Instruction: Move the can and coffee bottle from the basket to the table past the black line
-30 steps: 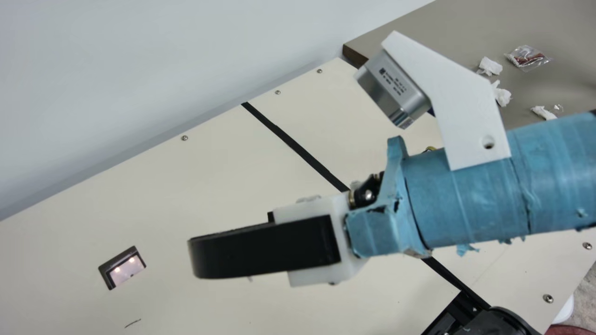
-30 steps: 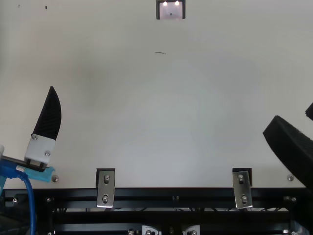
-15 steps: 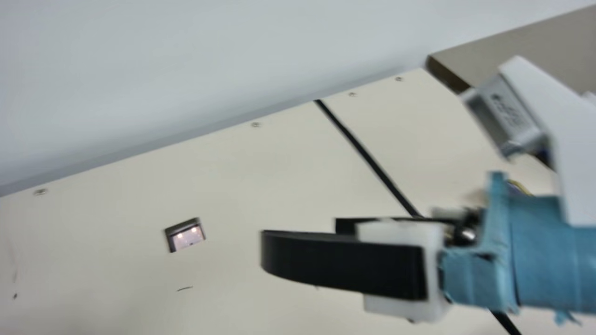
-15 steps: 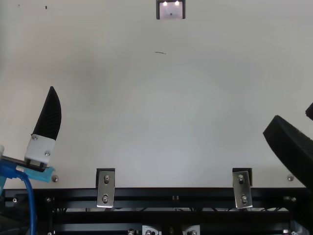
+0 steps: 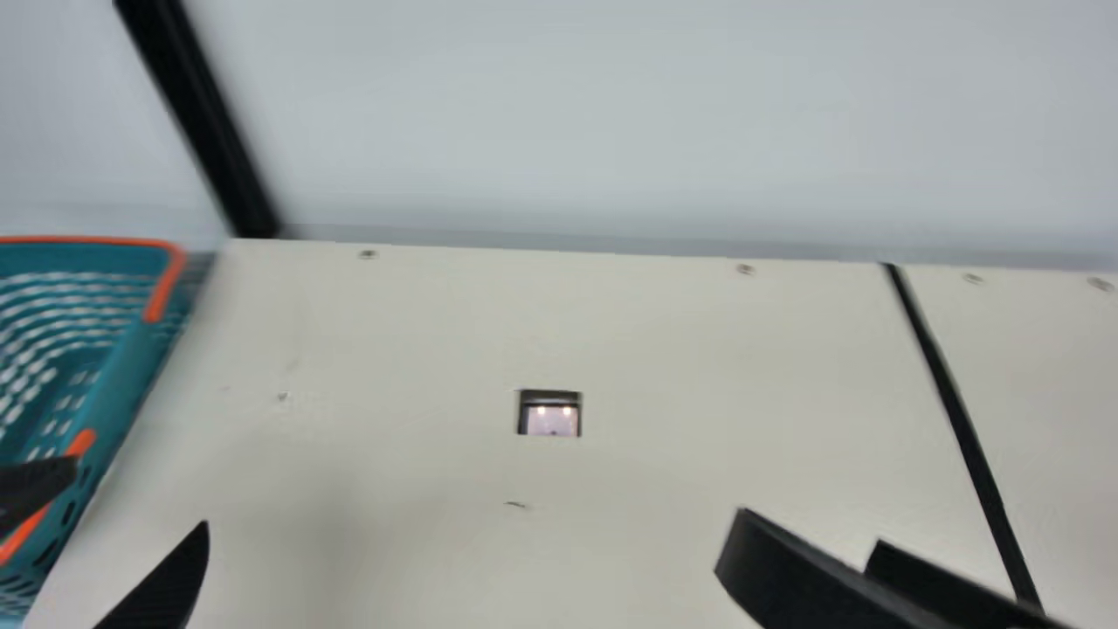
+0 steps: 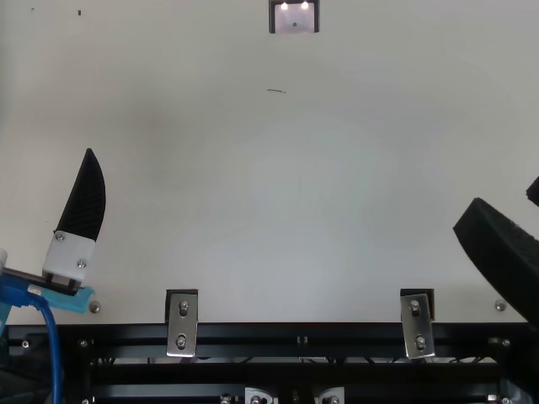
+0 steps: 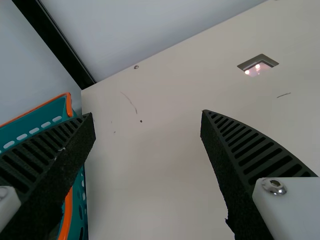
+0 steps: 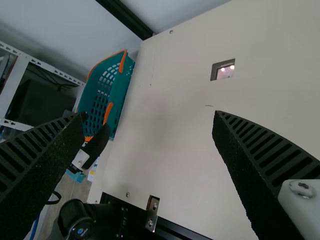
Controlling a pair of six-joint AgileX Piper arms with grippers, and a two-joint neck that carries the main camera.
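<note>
Main view: basket (image 5: 122,384) at left edge of table (image 5: 419,349), black line (image 5: 963,428) toward right. Your left gripper (image 7: 147,116), right gripper (image 8: 150,115) spread, empty. Pickup step, likely; ease left one into basket, then close.

Black post (image 5: 203,122), lit inset (image 5: 552,421), what seems a rack (image 8: 14,82)

- L gripper (image 5: 140,498) is showing at main view's lower L; its 2 ribbed fingers are standing wide apart, per L wrist view.
- In top view, 1 L finger (image 6: 82,198) is pointing up w/ a slight R lean, white mount (image 6: 69,255) sitting at its base.
- R gripper (image 5: 808,528) is showing at main view's lower R, tips angling up-L, fingers also standing wide apart per R wrist view.
</note>
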